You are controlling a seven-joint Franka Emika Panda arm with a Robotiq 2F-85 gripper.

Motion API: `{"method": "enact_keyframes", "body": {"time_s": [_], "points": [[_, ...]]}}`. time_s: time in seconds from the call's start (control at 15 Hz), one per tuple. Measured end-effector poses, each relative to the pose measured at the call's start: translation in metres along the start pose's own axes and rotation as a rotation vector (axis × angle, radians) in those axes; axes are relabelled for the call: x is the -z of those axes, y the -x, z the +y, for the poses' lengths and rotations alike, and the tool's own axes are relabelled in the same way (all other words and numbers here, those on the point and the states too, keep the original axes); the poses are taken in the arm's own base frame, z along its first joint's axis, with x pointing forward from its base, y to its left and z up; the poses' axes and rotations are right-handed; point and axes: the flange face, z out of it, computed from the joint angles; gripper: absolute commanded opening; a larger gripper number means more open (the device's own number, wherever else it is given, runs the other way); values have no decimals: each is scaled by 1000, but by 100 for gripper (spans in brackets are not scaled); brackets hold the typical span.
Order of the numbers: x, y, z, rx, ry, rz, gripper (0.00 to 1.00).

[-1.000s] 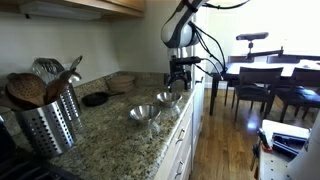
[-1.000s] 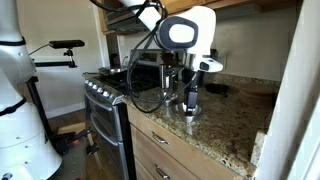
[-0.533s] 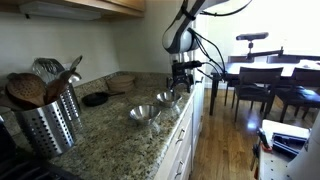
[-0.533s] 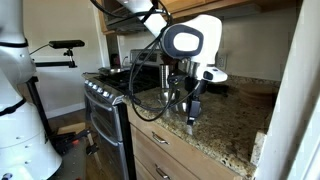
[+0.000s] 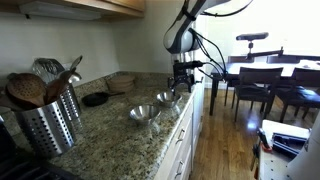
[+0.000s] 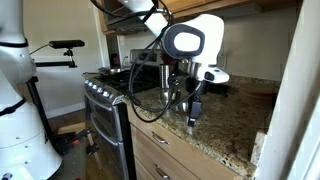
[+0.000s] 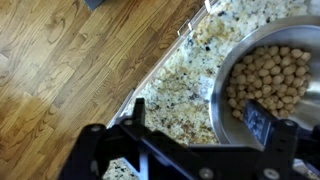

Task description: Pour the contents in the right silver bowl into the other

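Observation:
Two silver bowls stand on the granite counter in an exterior view: the right bowl [image 5: 168, 99] and the other bowl [image 5: 143, 113] nearer the camera. In the wrist view the right bowl [image 7: 219, 86] holds chickpeas [image 7: 268, 75]. My gripper [image 7: 198, 118] is open and straddles that bowl's near rim, one finger [image 7: 258, 122] over the chickpeas and the other over bare counter. It hangs just above the right bowl [image 5: 179, 85] and holds nothing. From the opposite side the gripper [image 6: 193, 120] points down at the counter and a silver bowl is visible under it.
A metal utensil holder [image 5: 45, 122] with wooden spoons, a black pan [image 5: 95, 99] and a woven basket [image 5: 122, 79] sit further along the counter. The counter edge [image 7: 150, 80] drops to wood floor [image 7: 70, 60]. A stove [image 6: 105, 95] adjoins the counter.
A second ago the wrist shifted slightly and came down toward the right bowl. Over the last half second nothing has moved, and the jaws have stayed open.

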Motion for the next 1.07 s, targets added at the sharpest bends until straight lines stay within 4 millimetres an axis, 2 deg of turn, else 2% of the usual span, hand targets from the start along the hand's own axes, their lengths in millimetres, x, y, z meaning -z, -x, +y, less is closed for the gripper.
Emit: {"method": "enact_keyframes", "body": {"time_s": [0.07,0.53,0.6,0.67,0.87,1.0,1.07], "points": [[0,0,-1,-1,-3,-1,97],[-5,-2,-12,5,-22,-10,100],[-6,-3,-14,7,-22,-10,84],[-6,-4,-14,8,-22,-10,73],[-8,-7,-16,12,-21,-10,58],[-9,-8,-16,13,-20,-11,55],[-9,-8,-17,13,-20,-11,46]]}}
